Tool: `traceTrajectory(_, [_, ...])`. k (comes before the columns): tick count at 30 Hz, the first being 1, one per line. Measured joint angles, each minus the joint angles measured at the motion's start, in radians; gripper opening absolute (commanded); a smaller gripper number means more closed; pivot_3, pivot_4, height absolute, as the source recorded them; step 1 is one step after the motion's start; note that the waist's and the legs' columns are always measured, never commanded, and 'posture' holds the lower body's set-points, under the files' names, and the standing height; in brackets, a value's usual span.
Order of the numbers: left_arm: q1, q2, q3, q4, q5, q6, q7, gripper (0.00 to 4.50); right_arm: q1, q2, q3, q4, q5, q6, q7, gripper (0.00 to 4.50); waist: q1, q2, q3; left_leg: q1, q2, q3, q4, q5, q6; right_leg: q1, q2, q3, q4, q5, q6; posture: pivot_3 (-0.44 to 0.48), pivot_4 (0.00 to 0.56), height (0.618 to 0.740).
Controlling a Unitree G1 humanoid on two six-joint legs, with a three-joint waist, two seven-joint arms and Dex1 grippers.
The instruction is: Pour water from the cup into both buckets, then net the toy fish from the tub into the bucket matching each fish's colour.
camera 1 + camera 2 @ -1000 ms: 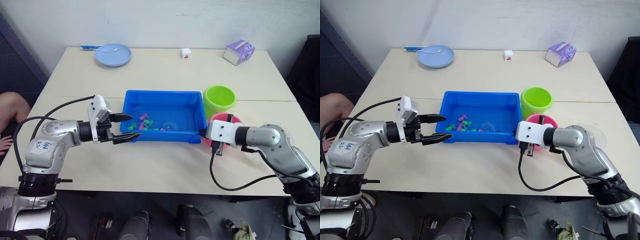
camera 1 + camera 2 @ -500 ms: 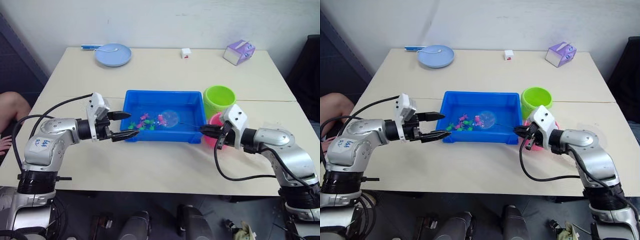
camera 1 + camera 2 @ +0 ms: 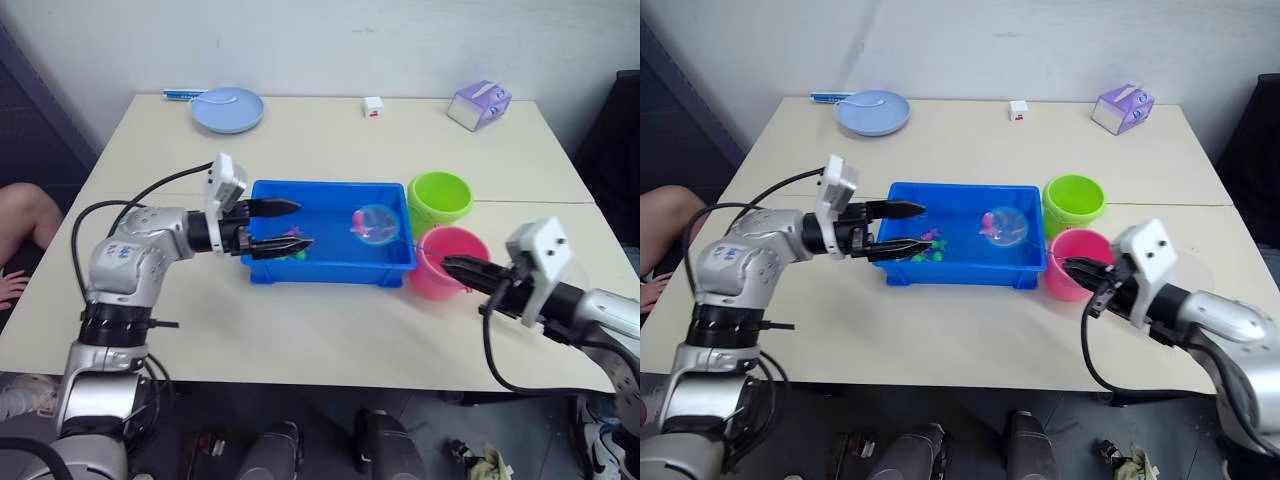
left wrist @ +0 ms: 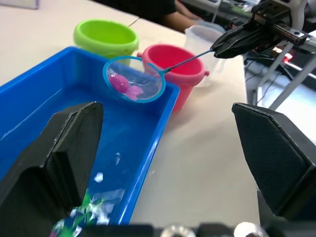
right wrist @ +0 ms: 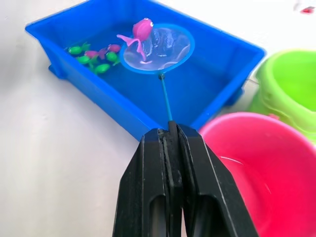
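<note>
The blue tub holds water and several small green and pink fish at its left end. My right gripper is shut on the thin handle of the net. The net's hoop hangs over the tub's right end with a pink fish in the mesh. The pink bucket sits just under my right gripper, and the green bucket stands behind it. My left gripper is open, with nothing in it, over the tub's left end. The clear cup stands to the right of the pink bucket.
At the far left of the table sits a pale-blue plate with a spoon. A small white cube and a purple box stand along the far edge. A person's knee shows beside the table's left side.
My right gripper has drawn back to the right and raised the net out of the water with a pink fish in it. My left gripper has moved forward over the tub's left end.
</note>
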Motion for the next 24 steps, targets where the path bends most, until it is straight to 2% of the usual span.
traceTrajectory(8, [-0.094,-0.086,-0.064,0.115,0.013,-0.061,-0.108,4.50,0.202,0.016,-0.282,-0.174,0.140,0.087,-0.106,0.76,0.001,0.000,0.000,0.001,0.000,0.000,0.000,0.000,0.000,0.000,0.000,0.000,0.000,0.000,0.000,0.000,0.150,0.740])
traceTrajectory(14, [-0.121,-0.133,-0.099,0.137,0.014,-0.080,-0.162,4.50,0.353,0.017,-0.416,-0.224,0.152,0.075,-0.140,0.76,0.001,0.000,0.000,0.001,0.000,0.001,0.000,0.000,0.000,0.001,0.000,0.001,0.000,0.000,0.000,0.000,0.150,0.740])
traceTrajectory(19, [-0.126,-0.162,-0.124,0.158,0.032,-0.113,-0.184,4.50,0.462,-0.066,-0.387,-0.257,-0.017,-0.031,-0.144,0.76,-0.001,0.000,0.000,0.002,0.000,0.003,0.000,0.000,0.000,0.001,0.001,0.003,0.001,0.000,0.000,0.000,0.150,0.740])
traceTrajectory(22, [-0.127,-0.165,-0.127,0.172,0.043,-0.123,-0.186,4.50,0.559,-0.182,-0.303,-0.255,-0.244,-0.190,-0.139,0.76,0.000,0.000,0.000,0.002,0.000,0.004,-0.001,0.000,0.000,0.000,0.002,0.004,0.001,0.000,0.000,0.000,0.150,0.740])
traceTrajectory(24, [-0.127,-0.167,-0.127,0.173,0.047,-0.128,-0.187,4.50,0.590,-0.221,-0.273,-0.240,-0.384,-0.303,-0.138,0.76,0.000,0.000,0.000,0.002,-0.001,0.004,0.000,0.000,0.000,0.001,0.002,0.004,0.001,0.000,0.000,0.000,0.150,0.740])
